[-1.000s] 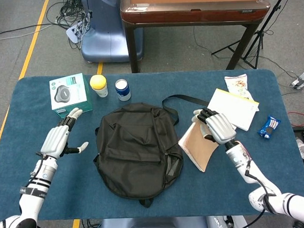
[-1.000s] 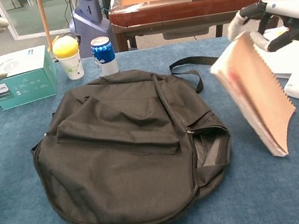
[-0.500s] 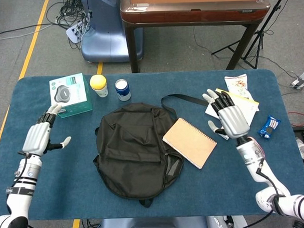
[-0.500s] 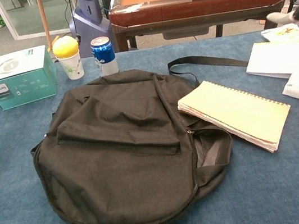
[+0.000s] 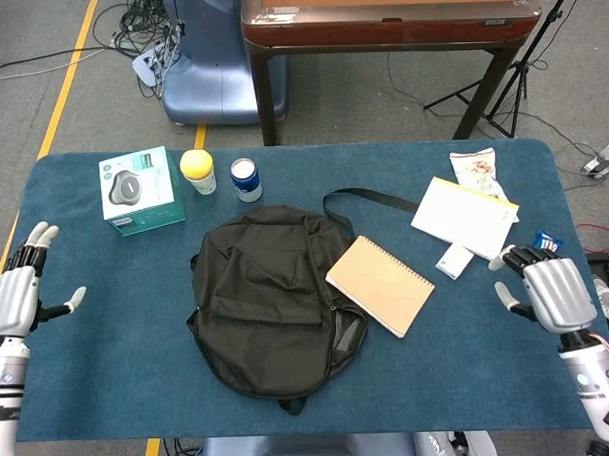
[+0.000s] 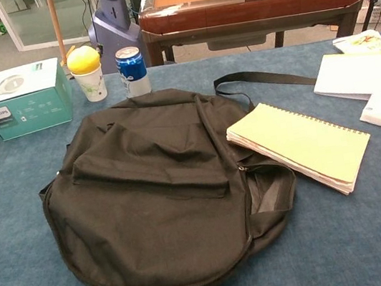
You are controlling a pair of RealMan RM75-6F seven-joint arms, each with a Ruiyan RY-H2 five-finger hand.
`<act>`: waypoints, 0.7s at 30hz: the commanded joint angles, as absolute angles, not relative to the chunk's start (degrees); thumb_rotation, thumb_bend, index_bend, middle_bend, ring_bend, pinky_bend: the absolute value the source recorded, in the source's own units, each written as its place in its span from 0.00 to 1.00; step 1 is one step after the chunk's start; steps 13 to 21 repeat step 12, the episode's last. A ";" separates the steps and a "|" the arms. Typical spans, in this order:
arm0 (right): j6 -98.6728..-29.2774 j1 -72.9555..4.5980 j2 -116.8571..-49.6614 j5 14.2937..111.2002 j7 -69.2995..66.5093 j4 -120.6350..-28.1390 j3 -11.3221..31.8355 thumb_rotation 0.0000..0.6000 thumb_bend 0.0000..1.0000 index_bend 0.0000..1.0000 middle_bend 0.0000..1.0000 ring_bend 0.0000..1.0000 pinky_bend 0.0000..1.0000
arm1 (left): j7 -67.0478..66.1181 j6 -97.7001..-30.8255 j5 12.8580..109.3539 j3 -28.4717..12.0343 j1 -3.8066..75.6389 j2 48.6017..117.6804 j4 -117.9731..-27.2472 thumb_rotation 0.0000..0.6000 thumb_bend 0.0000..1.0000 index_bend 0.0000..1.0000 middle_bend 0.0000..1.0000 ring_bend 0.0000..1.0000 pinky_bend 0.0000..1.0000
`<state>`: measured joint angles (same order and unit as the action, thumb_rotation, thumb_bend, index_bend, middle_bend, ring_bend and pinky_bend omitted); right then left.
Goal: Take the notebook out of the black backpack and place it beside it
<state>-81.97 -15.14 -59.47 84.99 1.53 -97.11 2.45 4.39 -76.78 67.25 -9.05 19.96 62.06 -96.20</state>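
The black backpack [image 5: 272, 299] [image 6: 162, 191] lies flat in the middle of the blue table, its side zip gaping. A tan spiral notebook [image 5: 380, 284] [image 6: 300, 146] lies flat just to its right, one corner resting on the bag's edge. My left hand [image 5: 15, 294] hovers at the table's far left edge, fingers spread, holding nothing. Over the table's right edge my right hand [image 5: 552, 292] is also empty with fingers apart, well clear of the notebook. Neither hand shows in the chest view.
A teal box [image 5: 140, 190], a yellow-lidded cup [image 5: 197, 171] and a blue can [image 5: 246, 178] stand behind the bag. White papers [image 5: 465, 215], a small white box [image 5: 454, 260] and a snack packet [image 5: 475, 169] lie at the right. The bag's strap [image 5: 368, 197] trails toward them.
My right hand let go of the notebook, which now lies flat beside the bag, and drew back to the right edge. My left hand pulled away to the far left.
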 commanded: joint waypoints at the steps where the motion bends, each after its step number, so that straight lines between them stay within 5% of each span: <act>1: -84.04 -12.71 -58.83 86.17 0.08 -97.72 0.90 1.00 0.37 0.48 0.43 0.39 0.47 | 5.50 -79.83 70.06 -7.42 17.49 62.42 -94.51 1.00 0.22 0.09 0.00 0.00 0.07; 9: -86.99 -8.48 -59.91 86.88 -0.20 -96.53 -0.65 1.00 0.38 0.48 0.43 0.39 0.47 | 2.73 -86.09 73.45 -4.65 11.95 63.72 -94.19 1.00 0.22 0.10 0.00 0.00 0.07; 21: -87.31 -7.79 -60.19 87.04 -0.56 -96.40 -0.62 1.00 0.38 0.48 0.43 0.39 0.47 | 2.12 -86.86 73.93 -3.87 10.45 63.59 -95.23 1.00 0.22 0.10 0.00 0.00 0.07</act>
